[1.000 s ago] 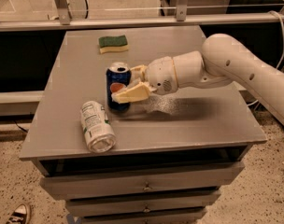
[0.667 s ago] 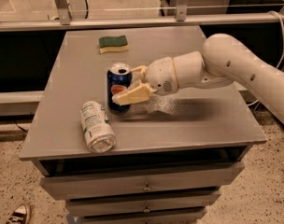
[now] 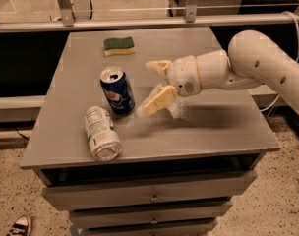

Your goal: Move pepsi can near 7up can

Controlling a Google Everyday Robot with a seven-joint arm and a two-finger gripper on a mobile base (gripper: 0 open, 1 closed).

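Observation:
The pepsi can (image 3: 117, 90), dark blue with a silver top, stands upright on the grey table (image 3: 213, 127), left of centre. The 7up can (image 3: 102, 133), white with green markings, lies on its side just in front and to the left of it, open end toward the table's front edge. The two cans are close together, with a small gap between them. My gripper (image 3: 150, 86) hovers just right of the pepsi can, open and empty. One finger (image 3: 157, 66) is farther back and the other (image 3: 157, 101) is nearer the front, its tip close to the can.
A green and yellow sponge (image 3: 119, 45) lies at the back of the table. The table is a drawer cabinet with its edge close in front of the 7up can. A metal rail (image 3: 139, 21) runs behind it. A shoe (image 3: 19, 225) is on the floor at lower left.
My gripper was closed around the pepsi can; now it has let go, opened, and drawn back a little to the right. The can stays upright in place.

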